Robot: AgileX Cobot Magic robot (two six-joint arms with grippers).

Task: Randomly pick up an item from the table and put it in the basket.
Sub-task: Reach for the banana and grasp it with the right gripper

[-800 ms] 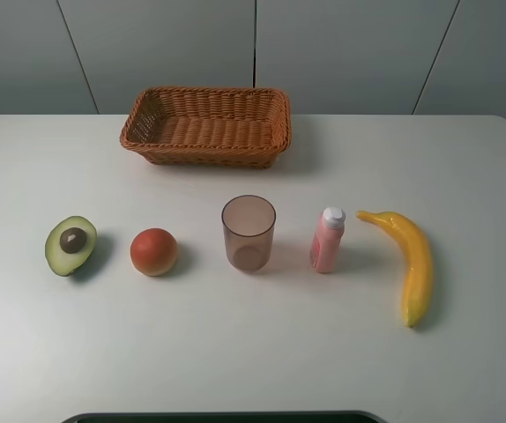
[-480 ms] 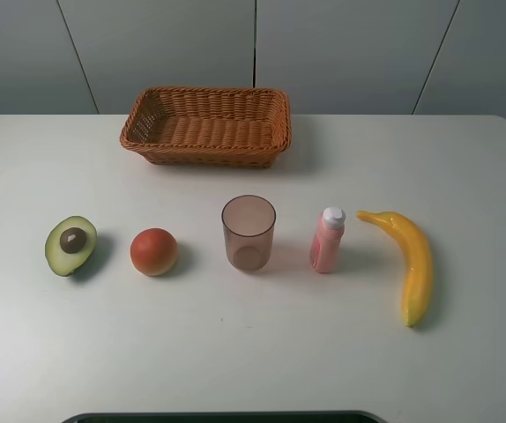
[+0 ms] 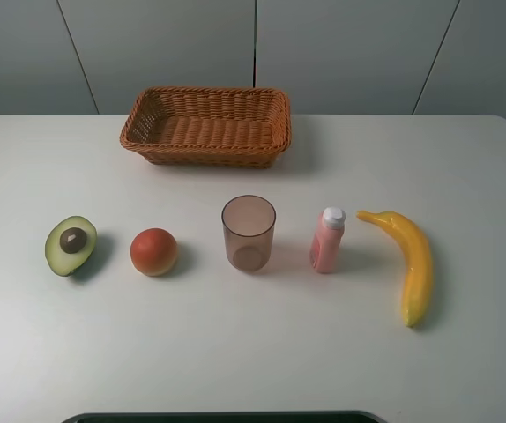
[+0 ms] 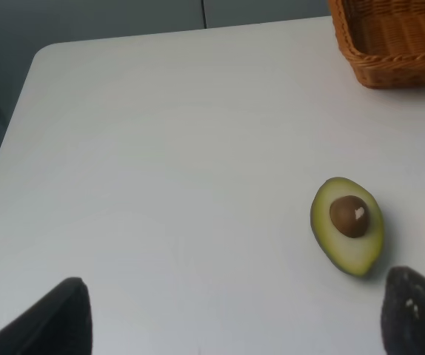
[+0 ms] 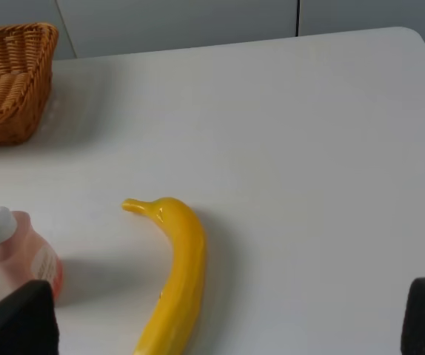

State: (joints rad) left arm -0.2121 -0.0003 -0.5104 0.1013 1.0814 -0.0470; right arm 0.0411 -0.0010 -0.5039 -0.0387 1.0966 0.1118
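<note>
One table (image 3: 253,352) inspected. On it: one basket (image 3: 202,155), one banana (image 3: 414,260), one bottle (image 3: 327,243), one cup (image 3: 249,233), one round fruit (image 3: 153,251), one avocado half (image 3: 70,246). Small items in front of the basket: five. Of these, three are fruit. Total items on the table: six.

I am in a plain test room, like a lab. My table (image 3: 253,352) is big, white and flat, with round corners. Behind it is a wall (image 3: 341,53) of smooth grey panels with thin dark lines between them. A basket (image 3: 207,123) sits at the back. An avocado half (image 3: 70,245), a round fruit (image 3: 153,251), a cup (image 3: 249,232), a pink bottle (image 3: 327,240) and a banana (image 3: 412,260) lie in one neat row, spaced apart, like things set out for a test.
</note>
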